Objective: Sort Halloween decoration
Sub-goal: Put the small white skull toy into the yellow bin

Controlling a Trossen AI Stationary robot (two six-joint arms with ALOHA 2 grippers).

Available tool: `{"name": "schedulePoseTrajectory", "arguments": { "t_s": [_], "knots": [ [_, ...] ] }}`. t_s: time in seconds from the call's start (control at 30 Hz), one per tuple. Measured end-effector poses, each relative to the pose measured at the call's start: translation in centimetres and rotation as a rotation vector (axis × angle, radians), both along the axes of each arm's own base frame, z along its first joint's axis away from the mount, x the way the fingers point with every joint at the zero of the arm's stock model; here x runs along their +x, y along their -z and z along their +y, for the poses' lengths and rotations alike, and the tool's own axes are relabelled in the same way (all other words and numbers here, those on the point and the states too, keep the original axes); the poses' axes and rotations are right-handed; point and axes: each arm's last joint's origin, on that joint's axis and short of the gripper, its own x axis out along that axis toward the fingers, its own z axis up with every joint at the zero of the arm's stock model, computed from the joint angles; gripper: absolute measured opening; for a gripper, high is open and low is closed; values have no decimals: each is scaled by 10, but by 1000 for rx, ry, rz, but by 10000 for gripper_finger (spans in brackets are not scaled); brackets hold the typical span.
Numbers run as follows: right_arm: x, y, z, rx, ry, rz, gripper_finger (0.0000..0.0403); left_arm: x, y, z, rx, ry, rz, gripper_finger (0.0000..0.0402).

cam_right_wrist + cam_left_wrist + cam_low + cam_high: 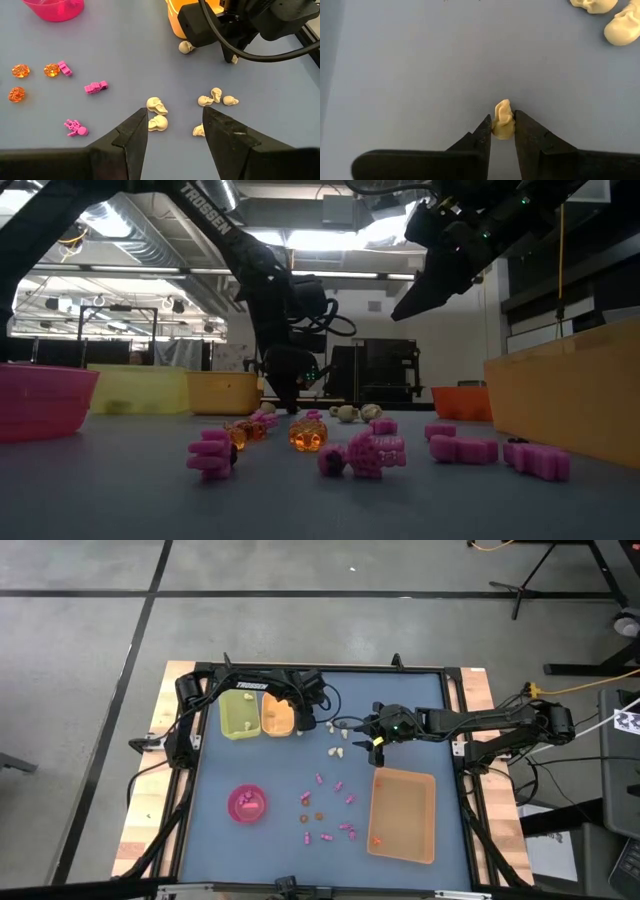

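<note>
Lab or workshop: exposed ceiling ducts (140,245), concrete floor (80,670), tripod stands (545,565).

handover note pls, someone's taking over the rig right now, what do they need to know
Left gripper: down on the mat beside the orange bin, fingers on either side of one cream skull, touching it, not lifted.
Right gripper: open, empty, hovering over the cream skull cluster mid-table.
Done: some pieces lie in the pink bowl, and one small piece in the big tan tray. Two cream skulls lie in the green bin; contents of the orange bin can't be made out.
Left: cream skulls near the top of the mat, pink trinkets and amber-orange pieces scattered mid-mat, all unsorted.
</note>
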Motion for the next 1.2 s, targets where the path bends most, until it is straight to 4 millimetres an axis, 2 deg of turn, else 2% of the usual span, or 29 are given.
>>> {"name": "schedulePoseTrajectory", "arguments": {
  "t_s": [0.3, 0.47, 0.7, 0.87, 1.07, 1.2],
  "knots": [
    [0, 0, 0, 0, 0, 0, 186, 0, -1, -1, -3, -14, 0, 40],
    [0, 0, 0, 0, 0, -1, 186, -3, -11, -3, -7, -18, -8, 39],
    [0, 0, 0, 0, 0, -2, 186, -10, -43, -8, 7, -31, -61, 39],
    [0, 0, 0, 0, 0, -1, 186, -22, -73, -15, 22, -33, -83, 39],
    [0, 0, 0, 0, 0, -2, 186, -44, -100, -26, 0, -38, -26, 39],
    [0, 0, 0, 1, 1, -4, 186, -59, -105, -33, -51, -45, 76, 40]
  ]
}}
